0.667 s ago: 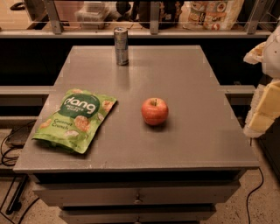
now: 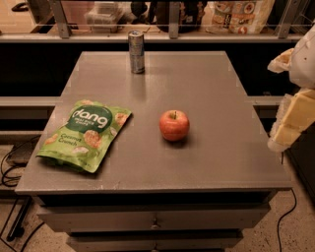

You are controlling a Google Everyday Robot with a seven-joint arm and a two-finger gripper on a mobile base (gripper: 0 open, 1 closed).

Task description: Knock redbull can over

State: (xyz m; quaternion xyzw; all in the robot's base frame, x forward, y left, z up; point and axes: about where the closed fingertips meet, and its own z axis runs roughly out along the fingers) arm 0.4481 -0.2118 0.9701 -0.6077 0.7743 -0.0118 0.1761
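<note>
The redbull can (image 2: 136, 51) stands upright near the far edge of the grey table (image 2: 216, 88), left of centre. It is slim, silver-grey with dark panels. My gripper (image 2: 291, 118), pale yellow and white, hangs at the right edge of the view, beyond the table's right side. It is far from the can and touches nothing on the table.
A red apple (image 2: 174, 125) sits mid-table. A green snack bag (image 2: 86, 134) lies at the front left. A rail and a shelf with packages (image 2: 236, 15) run behind the table. Drawers (image 2: 155, 224) are below the tabletop, and cables (image 2: 12, 172) lie on the floor at left.
</note>
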